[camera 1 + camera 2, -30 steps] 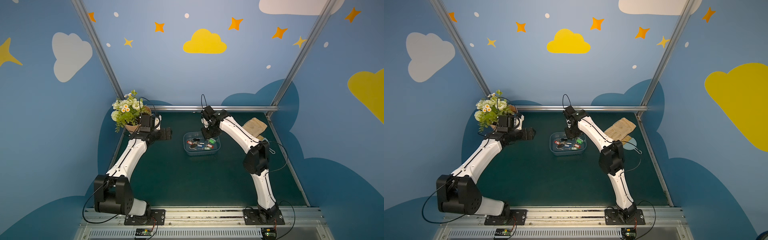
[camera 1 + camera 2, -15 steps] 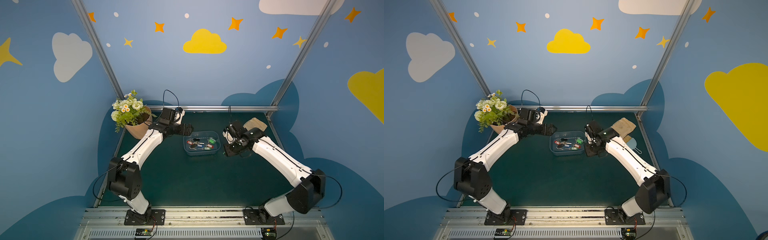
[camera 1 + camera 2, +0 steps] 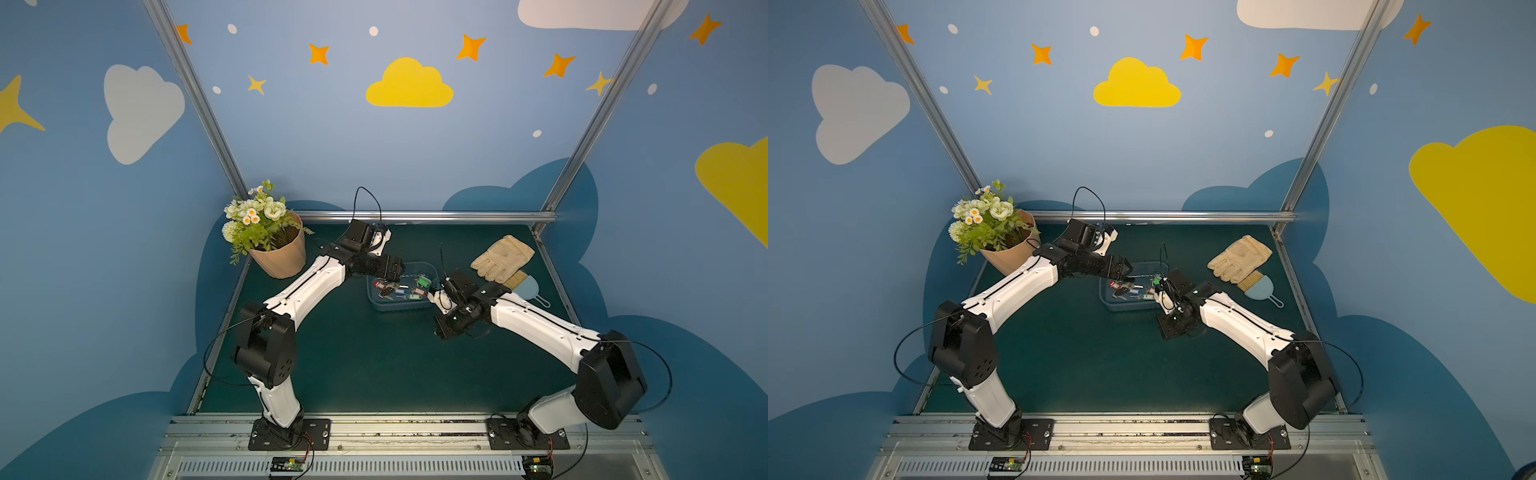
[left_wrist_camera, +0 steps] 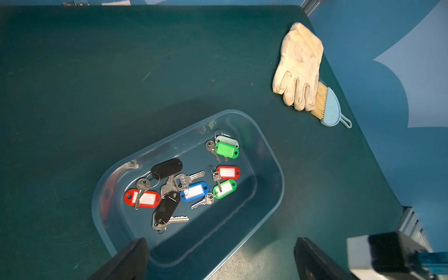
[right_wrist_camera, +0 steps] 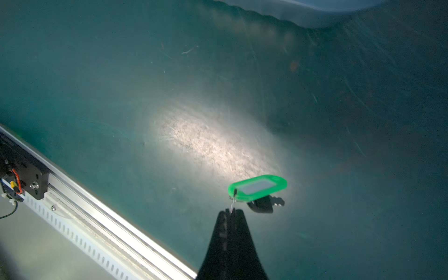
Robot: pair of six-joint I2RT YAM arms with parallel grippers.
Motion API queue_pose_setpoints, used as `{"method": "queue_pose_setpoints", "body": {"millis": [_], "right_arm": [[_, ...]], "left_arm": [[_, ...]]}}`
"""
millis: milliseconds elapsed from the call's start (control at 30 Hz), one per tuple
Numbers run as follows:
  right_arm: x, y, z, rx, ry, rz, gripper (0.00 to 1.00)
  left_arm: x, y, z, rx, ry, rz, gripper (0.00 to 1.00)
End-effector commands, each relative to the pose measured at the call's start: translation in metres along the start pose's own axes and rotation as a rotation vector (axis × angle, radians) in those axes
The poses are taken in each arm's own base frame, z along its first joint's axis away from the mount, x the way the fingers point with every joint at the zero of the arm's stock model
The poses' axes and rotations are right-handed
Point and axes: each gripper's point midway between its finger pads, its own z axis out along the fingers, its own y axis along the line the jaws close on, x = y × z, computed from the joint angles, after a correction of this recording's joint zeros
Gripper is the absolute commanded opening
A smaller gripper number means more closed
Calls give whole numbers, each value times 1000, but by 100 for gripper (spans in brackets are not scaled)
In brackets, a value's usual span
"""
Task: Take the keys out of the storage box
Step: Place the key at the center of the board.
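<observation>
Flower pot (image 3: 279,258), pale glove (image 3: 503,258), blue brush (image 3: 528,288)

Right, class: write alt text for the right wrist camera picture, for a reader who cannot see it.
The shut right gripper pinches the ring of a green-tagged key, dangling it over the dark green table. A patch of light falls on the table beyond it; a metal rail crosses one corner, and the rim of the storage box shows at an edge.

Nothing legible from where I stand; the keys (image 4: 194,191) carry tags with blank white slips. One key head (image 4: 182,181) shows a stamp, too small to read.
</observation>
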Motion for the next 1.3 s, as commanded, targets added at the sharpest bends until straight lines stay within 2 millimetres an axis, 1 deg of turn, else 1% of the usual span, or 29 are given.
{"method": "queue_pose_setpoints", "body": {"millis": [0,133,300,533,633,700,800,867,933,1000,1100,1200,1267], "right_arm": [[-21,14,10,-59,-39,-45,0],[-20,9,26,-51,-36,-34,0],[-13,-1,42,-15,2,-20,0],[10,-15,47,31,27,-6,0],[14,-20,49,50,36,2,0],[14,-24,49,64,37,9,0],[8,-28,46,80,20,28,19],[2,-30,38,81,-3,43,30],[-5,-31,24,78,-43,48,54],[-11,-34,8,78,-93,53,61],[-18,-50,-23,133,-173,82,74],[-26,-68,-53,160,-267,143,80],[-31,-80,-68,176,-318,203,83]], "left_arm": [[6,2,8,-13,37,-27,100],[9,4,13,-13,51,-46,100],[13,5,19,-10,68,-53,100],[15,5,22,-11,78,-55,100],[16,6,24,-10,83,-56,100],[17,7,27,-8,89,-57,100],[18,6,29,-8,98,-52,100],[18,5,30,-15,107,-39,100],[20,1,32,-19,124,-18,100],[21,4,36,-68,136,2,100],[25,5,44,-120,179,-16,100],[31,5,56,-157,227,-49,99],[35,5,65,-184,259,-60,99]]}}
